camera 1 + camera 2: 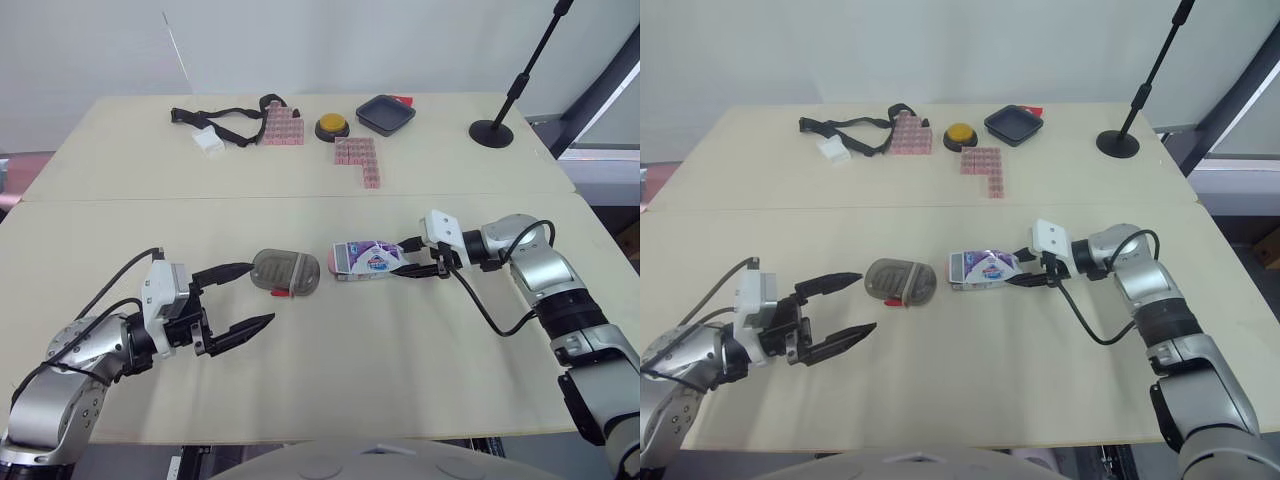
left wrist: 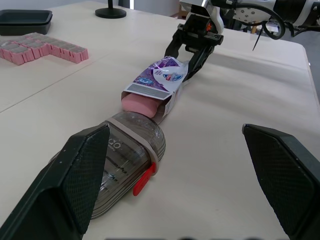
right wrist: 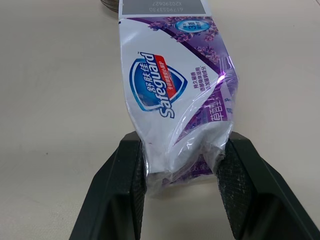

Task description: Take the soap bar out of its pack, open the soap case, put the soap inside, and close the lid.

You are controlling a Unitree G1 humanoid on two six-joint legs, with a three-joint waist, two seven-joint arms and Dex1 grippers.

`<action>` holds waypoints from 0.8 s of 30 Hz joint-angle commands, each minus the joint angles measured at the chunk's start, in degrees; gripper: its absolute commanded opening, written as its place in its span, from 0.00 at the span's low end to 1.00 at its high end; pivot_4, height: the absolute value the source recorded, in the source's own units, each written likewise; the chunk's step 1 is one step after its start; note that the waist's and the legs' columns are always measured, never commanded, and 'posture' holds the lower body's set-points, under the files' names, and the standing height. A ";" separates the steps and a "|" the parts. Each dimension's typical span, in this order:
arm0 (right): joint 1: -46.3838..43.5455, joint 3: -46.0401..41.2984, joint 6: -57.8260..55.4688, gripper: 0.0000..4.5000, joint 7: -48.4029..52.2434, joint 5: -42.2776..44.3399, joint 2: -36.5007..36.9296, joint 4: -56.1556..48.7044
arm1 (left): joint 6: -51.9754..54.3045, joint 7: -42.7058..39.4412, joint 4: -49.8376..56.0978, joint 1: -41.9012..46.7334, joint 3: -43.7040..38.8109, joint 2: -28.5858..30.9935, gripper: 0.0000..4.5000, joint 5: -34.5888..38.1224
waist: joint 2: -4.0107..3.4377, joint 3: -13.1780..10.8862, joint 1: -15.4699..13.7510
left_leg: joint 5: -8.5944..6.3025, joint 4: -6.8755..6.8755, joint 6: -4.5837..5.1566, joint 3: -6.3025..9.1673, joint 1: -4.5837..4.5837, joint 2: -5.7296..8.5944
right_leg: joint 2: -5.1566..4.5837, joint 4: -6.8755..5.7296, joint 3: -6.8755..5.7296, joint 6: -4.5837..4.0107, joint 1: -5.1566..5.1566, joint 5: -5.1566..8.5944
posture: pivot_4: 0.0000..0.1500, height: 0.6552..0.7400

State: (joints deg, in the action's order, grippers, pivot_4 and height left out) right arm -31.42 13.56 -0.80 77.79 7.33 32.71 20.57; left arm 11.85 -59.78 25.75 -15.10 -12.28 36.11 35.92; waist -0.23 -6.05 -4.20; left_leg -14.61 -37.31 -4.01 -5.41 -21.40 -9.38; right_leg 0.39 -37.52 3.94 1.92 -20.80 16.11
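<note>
1. One white-and-purple soap pack (image 1: pixel 368 258) lies on the near cream table (image 1: pixel 300 390), mid-table. Its open end faces the case.
2. One pink soap bar (image 2: pixel 142 105) sits inside the pack, with its rounded end poking out of the open end.
3. One grey translucent oval soap case (image 1: pixel 285 272) with a red latch lies just beside the soap's exposed end. Its lid is down.
4. Two grippers:
   - The right gripper (image 3: pixel 181 150) pinches the pack's crumpled closed end between both fingers.
   - The left gripper (image 1: pixel 258 293) is spread wide and holds nothing. One fingertip is at the case's far end; I cannot tell whether it touches.
5. On the far table:
   - two clusters of pink blocks (image 1: pixel 282 127) (image 1: pixel 358 160)
   - one yellow round button (image 1: pixel 332 126)
   - one dark square tray (image 1: pixel 385 114)
   - one black strap (image 1: pixel 225 120)
   - one small white box (image 1: pixel 208 140)
   - one black stand base (image 1: pixel 491 132)
</note>
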 commanded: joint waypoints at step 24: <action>2.66 -3.13 -10.39 0.44 4.28 1.67 18.21 -14.03 | 0.11 0.24 -0.68 2.43 0.41 0.59 1.00 -0.07 | -0.22 -0.15 -0.26 | 0.01 0.19 -0.02 -0.01 -0.01 0.00 | 0.02 0.19 0.02 0.01 0.00 -0.01 | 1.00 1.00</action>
State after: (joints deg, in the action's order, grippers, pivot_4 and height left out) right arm -28.82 12.47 -12.11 81.71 8.08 49.82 7.53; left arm 12.14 -59.30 24.52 -13.02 -11.75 36.12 35.74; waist -0.45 -6.20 -4.46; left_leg -14.60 -37.12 -4.04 -5.42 -21.41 -9.38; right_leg 0.41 -37.32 3.96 1.93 -20.81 16.10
